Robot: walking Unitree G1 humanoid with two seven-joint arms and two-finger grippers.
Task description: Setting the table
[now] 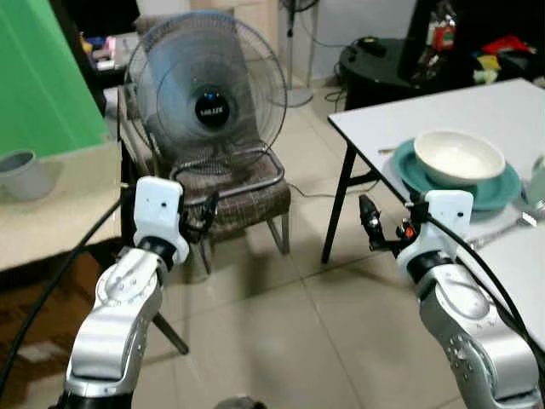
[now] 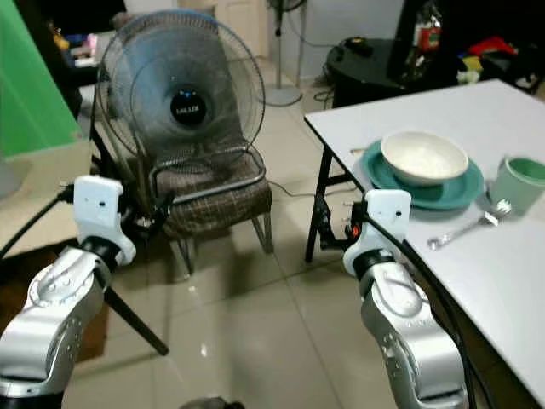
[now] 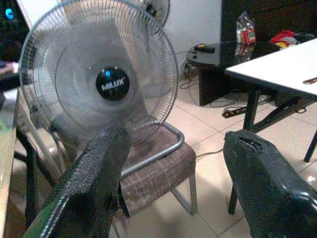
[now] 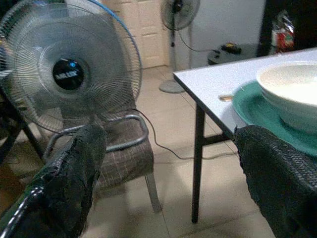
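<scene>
I'm looking down at my two silver forearms filling the lower frame, both raised and bent forward. The right pincer point(image 2: 328, 228) is hanging released just off the near corner of the counter point(image 2: 443, 106), fingers spread and holding nothing. The left pincer point(image 1: 204, 217) is also released, pointing at the fan point(image 1: 209, 85) sitting on the chair point(image 1: 247, 200) at upper centre. The bowl point(image 2: 423, 156) is resting on the teal plate point(image 2: 456, 192) at centre right, with the cup point(image 2: 518, 181) and fork point(image 2: 468, 228) beside them. My worry: swinging right, the wrist could be clipping the counter edge and jolting the plate
</scene>
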